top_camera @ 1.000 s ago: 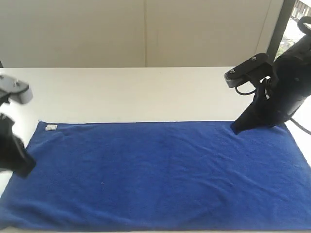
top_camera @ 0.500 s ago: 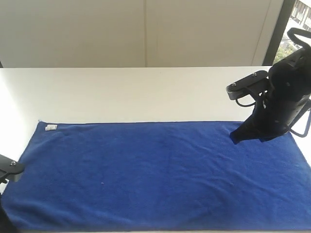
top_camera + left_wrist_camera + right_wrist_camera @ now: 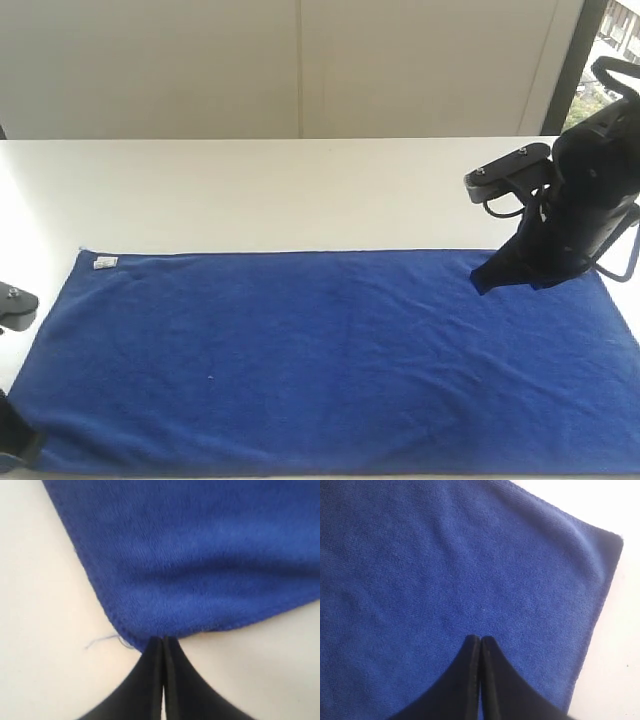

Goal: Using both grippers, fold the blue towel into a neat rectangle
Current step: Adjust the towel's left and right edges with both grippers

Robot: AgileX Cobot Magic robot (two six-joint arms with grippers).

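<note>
The blue towel (image 3: 320, 360) lies spread flat on the white table (image 3: 260, 190), filling the lower half of the exterior view from the left edge almost to the right edge. Its small white tag (image 3: 105, 263) sits at the upper-left corner of the cloth.

The left gripper (image 3: 162, 641) is at the lower left of the exterior view, mostly cut off by the frame. Its jaws are pressed together, with the tips meeting the hem of a towel corner. Whether any cloth is caught between them cannot be told. A loose thread (image 3: 102, 640) lies on the table just beside that corner.

The right gripper (image 3: 483, 281) leans in from the right side. Its jaws are also pressed together, and the tips hover above the towel's surface near its upper-right corner.
</note>
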